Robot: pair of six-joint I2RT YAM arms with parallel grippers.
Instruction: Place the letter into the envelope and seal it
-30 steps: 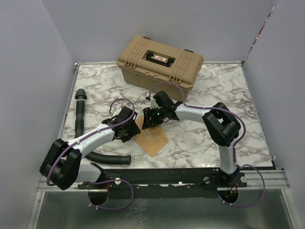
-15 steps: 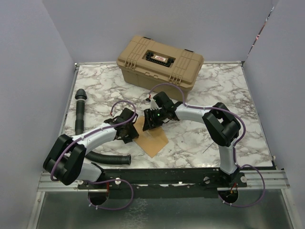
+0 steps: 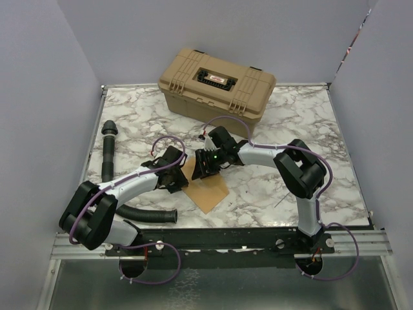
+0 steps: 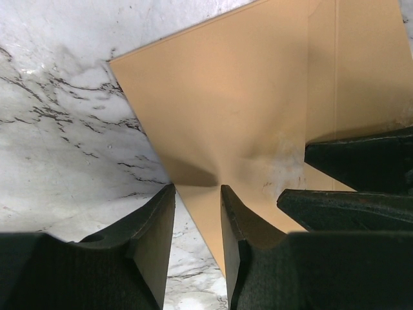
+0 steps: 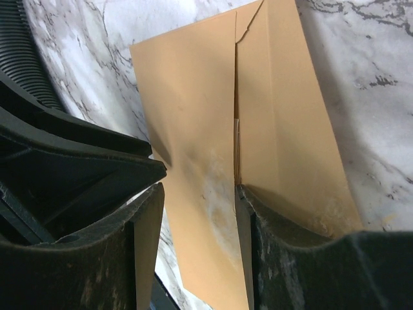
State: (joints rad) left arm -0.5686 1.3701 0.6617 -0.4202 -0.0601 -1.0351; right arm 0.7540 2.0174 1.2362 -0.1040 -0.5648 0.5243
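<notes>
While the envelope [image 3: 210, 192] is lying flat on the marble table [image 3: 322, 129], near the front edge and in the middle, the two arms are crowding in over it from both sides. Its flap [image 4: 219, 97] is lying open, pointing right. The left gripper [image 4: 197, 197] is reaching down at the left edge of the envelope's body. Its jaws are standing a small way apart, with the paper's edge sitting in the gap. The paper is puckering there, so I think it is getting ready to pinch the edge and hold the envelope.

The right gripper [image 5: 199, 203] is hanging over the fold line with its jaws wider apart, holding nothing. One of its fingers [image 5: 284, 271] is sitting right by the envelope's mouth [image 5: 235, 110], maybe to stop the envelope from sliding.

The letter is not showing anywhere on the table. A thin pale strip is peeking out of the mouth. That may be the letter tucked inside, but it is too small to be sure.

The two grippers are sitting very near each other, so the flap is getting little room to swing over. The black hose [image 3: 147, 215] is lying near the left arm. The tan case [image 3: 216, 84] is sitting well behind, out of the way.
</notes>
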